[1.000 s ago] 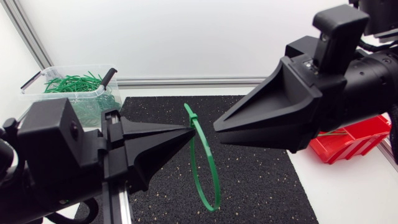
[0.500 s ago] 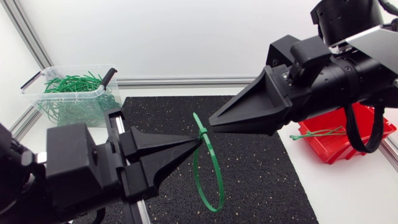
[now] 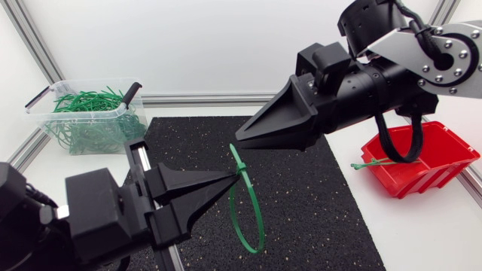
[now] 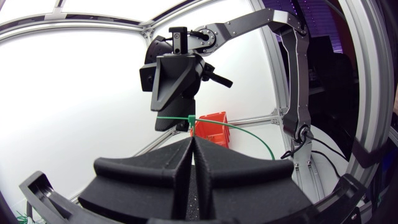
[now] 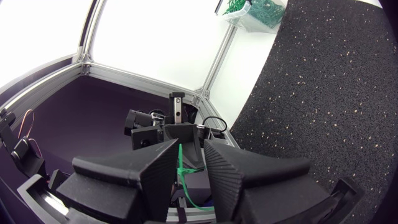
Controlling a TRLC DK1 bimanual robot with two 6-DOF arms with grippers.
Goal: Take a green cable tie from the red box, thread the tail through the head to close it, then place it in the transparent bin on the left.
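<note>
My left gripper (image 3: 234,175) is shut on a green cable tie (image 3: 242,218) that is closed into a loop hanging below the fingertips, with its head (image 3: 234,150) just above them. In the left wrist view the tie (image 4: 249,132) curves out from my shut fingertips (image 4: 191,138). My right gripper (image 3: 239,140) hovers just above the tie's head, its tips close to it. Seen from the right wrist, its fingers (image 5: 155,168) stand apart and the tie (image 5: 181,167) shows through the gap, beyond them. The red box (image 3: 425,164) sits at the right. The transparent bin (image 3: 45,96) stands at the back left.
A black mat (image 3: 316,203) covers the middle of the table under both grippers. The bin holds several green ties (image 3: 86,102). Loose ties poke over the red box's left wall. An aluminium frame rail (image 3: 226,98) runs along the back.
My right arm has swung left, its tips now over the tie's head. My left arm has sunk lower in view, carrying the looped tie with it.
</note>
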